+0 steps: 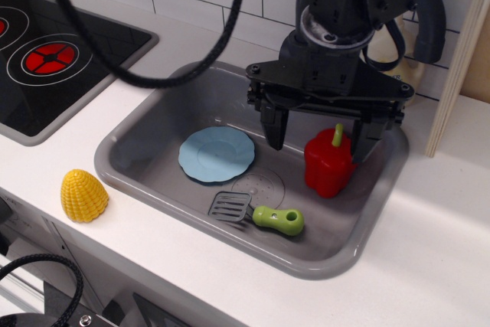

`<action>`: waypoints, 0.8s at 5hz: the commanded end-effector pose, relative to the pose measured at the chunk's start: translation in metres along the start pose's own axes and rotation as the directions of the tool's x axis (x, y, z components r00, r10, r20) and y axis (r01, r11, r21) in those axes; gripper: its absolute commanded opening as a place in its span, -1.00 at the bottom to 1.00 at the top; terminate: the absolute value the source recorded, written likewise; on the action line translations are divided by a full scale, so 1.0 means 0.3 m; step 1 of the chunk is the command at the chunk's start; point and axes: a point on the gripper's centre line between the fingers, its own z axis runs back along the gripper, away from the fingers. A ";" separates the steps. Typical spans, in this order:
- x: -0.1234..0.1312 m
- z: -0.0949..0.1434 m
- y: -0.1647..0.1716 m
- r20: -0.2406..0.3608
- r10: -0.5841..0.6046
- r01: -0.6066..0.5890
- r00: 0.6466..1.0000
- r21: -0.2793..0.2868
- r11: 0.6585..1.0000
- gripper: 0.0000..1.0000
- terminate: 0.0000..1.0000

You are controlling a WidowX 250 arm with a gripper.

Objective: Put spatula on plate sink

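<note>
Gripper (pixel 319 137): held wide open above the sink, nothing is gripped; the fingers hang on both sides of the red pepper's stem.
Spatula (pixel 258 213): lying flat on the sink floor at 6 o'clock, not yet picked; the blade points to 9 o'clock.
Plate (pixel 217 154): at 9 o'clock in the basin, just beside the blade, nothing is lying on it.
Red pepper (pixel 329 163): upright at 3 o'clock, near the handle; it could be knocked over in a descent.
Sink (pixel 130 143): a low handle may be missed, so the floor could be struck.
</note>
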 end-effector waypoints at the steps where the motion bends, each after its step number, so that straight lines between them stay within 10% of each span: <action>1: 0.000 0.000 0.000 0.000 0.000 0.000 1.000 0.000 1.000 1.00 -1.00; 2: -0.011 -0.029 0.023 -0.007 -0.249 0.249 0.969 -0.021 0.968 1.00 -1.00; 3: -0.005 -0.053 0.048 0.067 -0.468 0.472 0.881 -0.077 0.878 1.00 -1.00; 4: 0.004 -0.090 0.058 0.002 -0.674 0.668 0.739 -0.138 0.731 1.00 -1.00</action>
